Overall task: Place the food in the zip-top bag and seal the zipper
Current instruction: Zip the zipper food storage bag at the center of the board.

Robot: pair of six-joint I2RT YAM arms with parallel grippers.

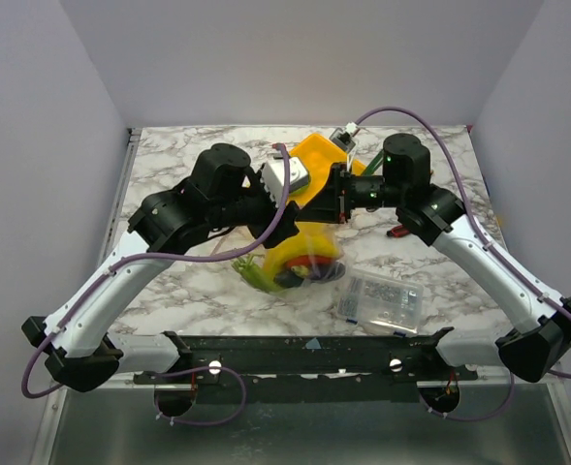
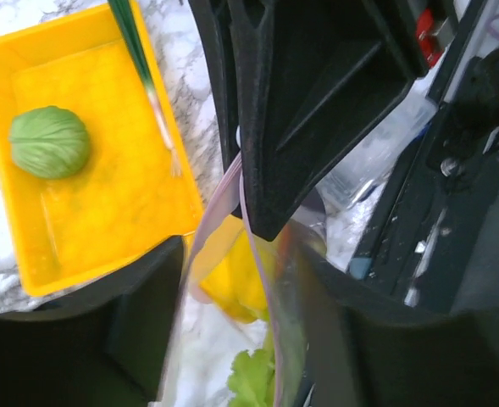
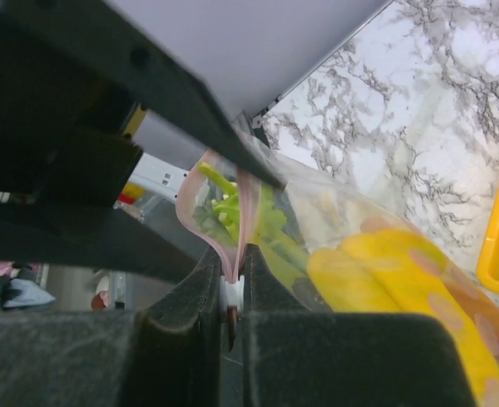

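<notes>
1. Most of the food's in the bag already, bananas and greens. It hangs mid-table, just nearer than the tray.
2. Right gripper is pinched tight on the zipper. Left gripper straddles the mouth with jaws wide, gripping nothing.
3. Looks like sealing prep, but a leek and leafy ball sit in the tray, so I'd leave those out.
4. Arms hide the mouth from above, so I can't tell how much zipper is closed.
</notes>
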